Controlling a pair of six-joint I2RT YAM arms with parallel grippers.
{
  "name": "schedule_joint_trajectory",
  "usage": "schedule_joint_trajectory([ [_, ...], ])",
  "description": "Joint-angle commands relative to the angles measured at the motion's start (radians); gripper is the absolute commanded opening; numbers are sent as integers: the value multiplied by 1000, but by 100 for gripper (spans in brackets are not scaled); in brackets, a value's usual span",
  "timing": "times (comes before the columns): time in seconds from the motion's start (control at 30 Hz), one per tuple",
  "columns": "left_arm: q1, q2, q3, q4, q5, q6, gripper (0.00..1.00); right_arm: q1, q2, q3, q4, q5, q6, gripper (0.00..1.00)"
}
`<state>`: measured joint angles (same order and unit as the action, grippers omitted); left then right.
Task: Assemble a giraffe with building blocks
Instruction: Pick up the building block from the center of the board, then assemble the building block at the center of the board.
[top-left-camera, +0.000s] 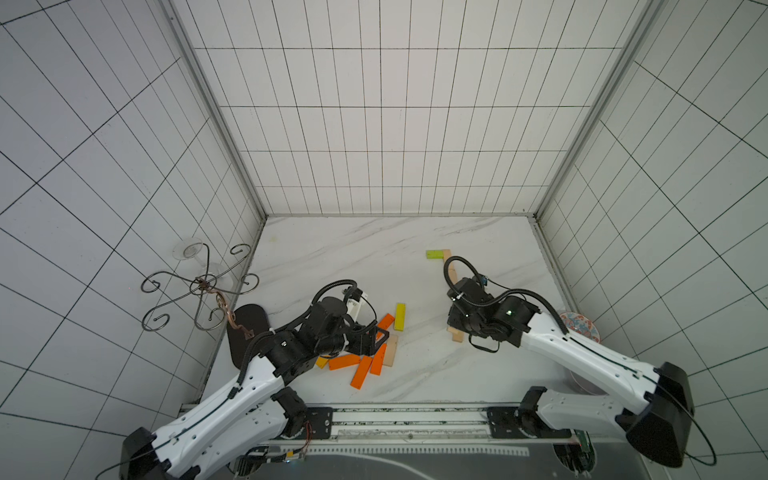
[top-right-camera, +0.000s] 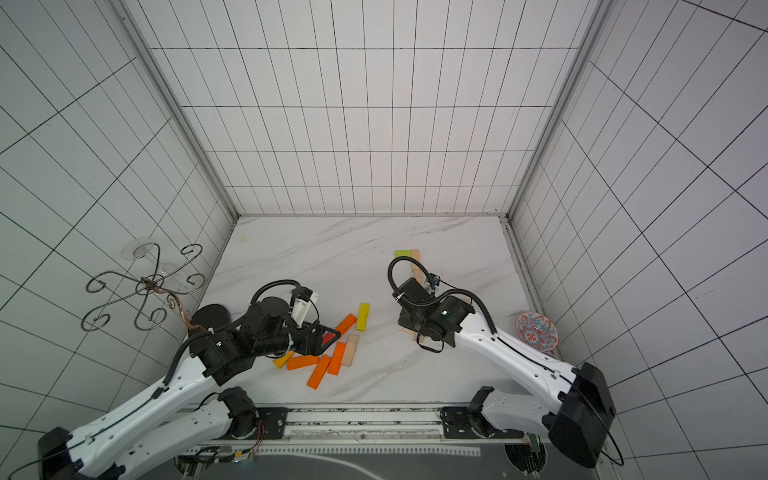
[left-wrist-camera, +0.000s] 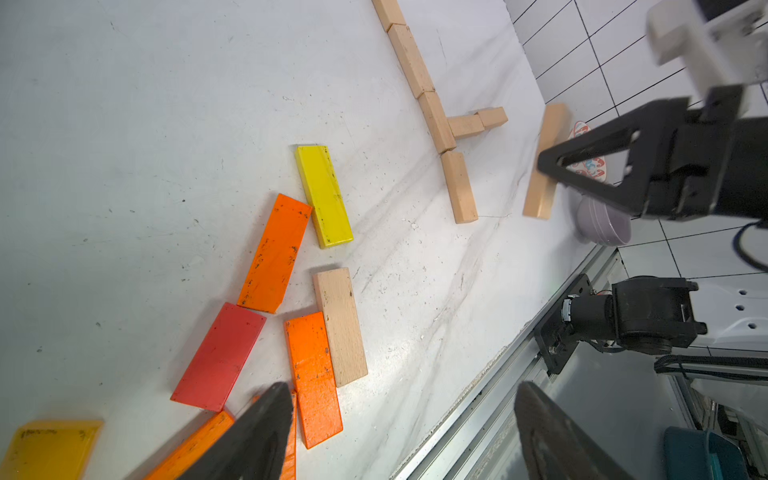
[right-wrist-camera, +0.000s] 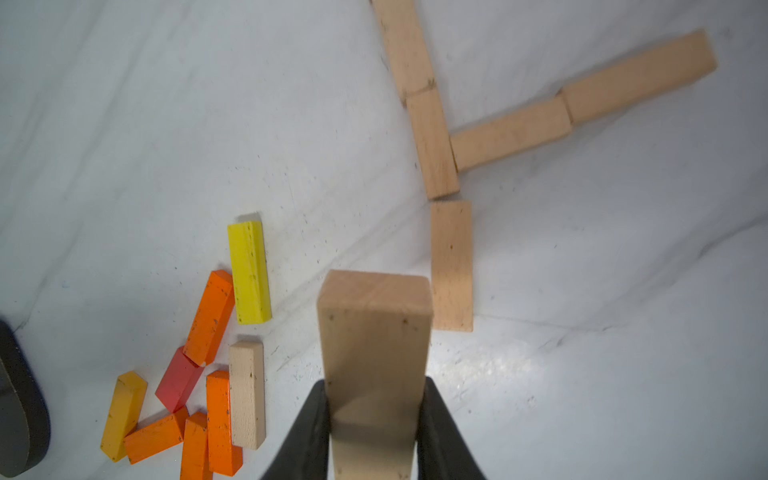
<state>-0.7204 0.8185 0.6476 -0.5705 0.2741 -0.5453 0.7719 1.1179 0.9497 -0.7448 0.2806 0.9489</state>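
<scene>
- Your right gripper has its fingers clamped on the two long sides of a plain wooden block, which sticks out past the fingertips
- In the left wrist view, this block hangs tilted over the table; you cannot tell whether its lower end touches the surface
- Your left gripper has its fingers wide apart with nothing between them, and it hovers over the loose pile
- The giraffe so far is a row of bare wooden blocks lying flat, end to end, on the table
- A side branch of two more bare blocks runs off from the row
- In the right wrist view, the clamped block's far end sits just beside the end block of the row
- At the far end of the row a green block lies crosswise, seen in both top views
- In the top views your right wrist covers the middle of the row
- The loose pile lies near your left arm: a yellow block, an orange block, a red block, a pale block beside a second orange one, two more orange blocks, and a darker yellow block
- The pile and the row are well apart
</scene>
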Motion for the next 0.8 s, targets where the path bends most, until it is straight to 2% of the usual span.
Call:
schedule_joint_trajectory([
  [0.0, -5, 42, 29, 70, 24, 27, 84, -79, -102, -5, 78, 2, -360, 5],
  [0.1, -5, 114, 26, 140, 58, 57, 84, -170, -142, -1, 88, -15, -493, 1],
  [0.23, -4, 229, 49, 218, 116, 97, 85, -277, -134, 8, 57, -20, -635, 0],
  [0.43, 6, 385, 124, 199, 214, 180, 85, -464, -108, 37, 61, -67, -800, 0],
  [0.57, 9, 384, 106, 239, 221, 171, 85, -542, -106, 1, 97, -42, -951, 0],
  [0.7, 9, 356, 86, 283, 199, 153, 85, -684, -102, 4, 110, -146, -1019, 0],
  [0.77, 9, 346, 86, 287, 193, 153, 85, -700, -97, 24, 91, -147, -1091, 0],
])
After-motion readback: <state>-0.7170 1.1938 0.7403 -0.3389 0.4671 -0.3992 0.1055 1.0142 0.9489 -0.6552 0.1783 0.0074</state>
